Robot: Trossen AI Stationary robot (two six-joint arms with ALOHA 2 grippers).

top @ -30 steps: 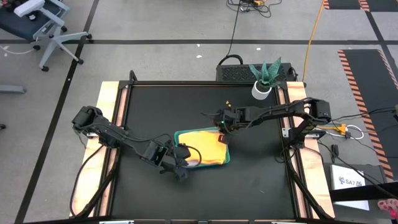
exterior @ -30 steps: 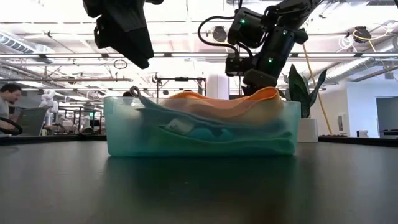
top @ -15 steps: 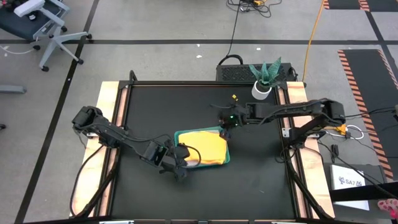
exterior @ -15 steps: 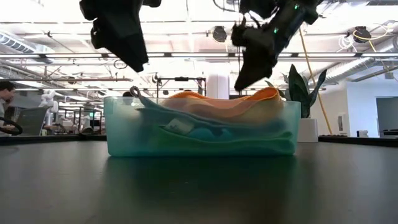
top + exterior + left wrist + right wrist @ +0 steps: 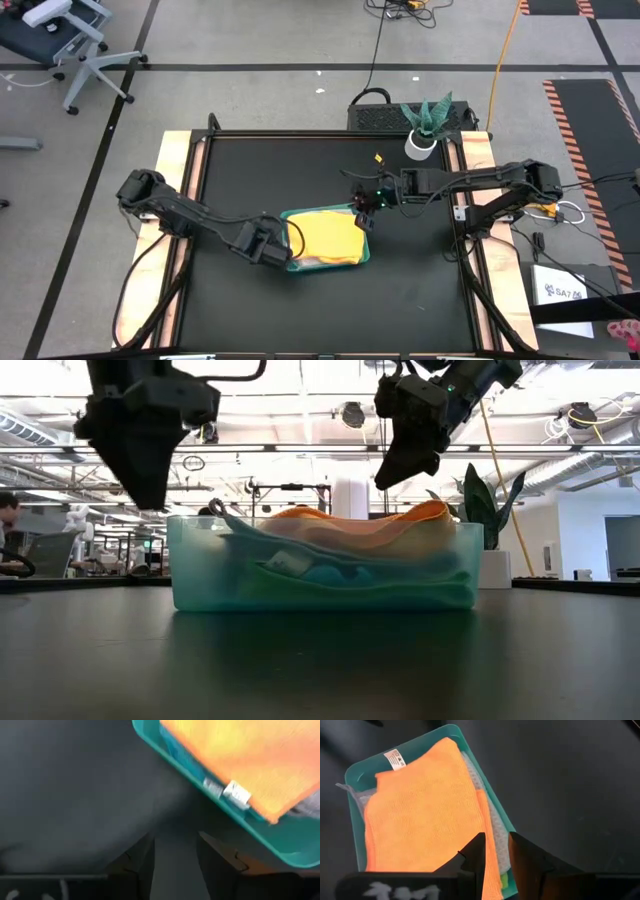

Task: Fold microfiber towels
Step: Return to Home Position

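A teal plastic tray [image 5: 362, 258] stands mid-table with a stack of folded microfiber towels in it. The yellow-orange towel [image 5: 325, 238] lies on top, also seen in the right wrist view [image 5: 420, 815]. The pale grey-white towel [image 5: 492, 820] and the lime green towel [image 5: 504, 881] peek out under it, and a turquoise one [image 5: 330, 572] shows through the tray wall. My left gripper [image 5: 280, 252] hovers by the tray's left end, slightly open and empty [image 5: 175, 855]. My right gripper [image 5: 363, 212] hovers above the tray's far right corner, narrowly open and empty [image 5: 495, 851].
A potted plant [image 5: 425, 130] stands at the table's far right corner. Wooden rails [image 5: 170, 190] run along the table's left and right sides. Bare black tabletop [image 5: 250, 170] lies around the tray. A person [image 5: 10, 520] sits in the room behind.
My right gripper has risen off the yellow-orange towel and drawn a little toward the table's far right. My left gripper has gone from the tray's near side toward the table's left, to the tray's left end. The towels lie still in the tray.
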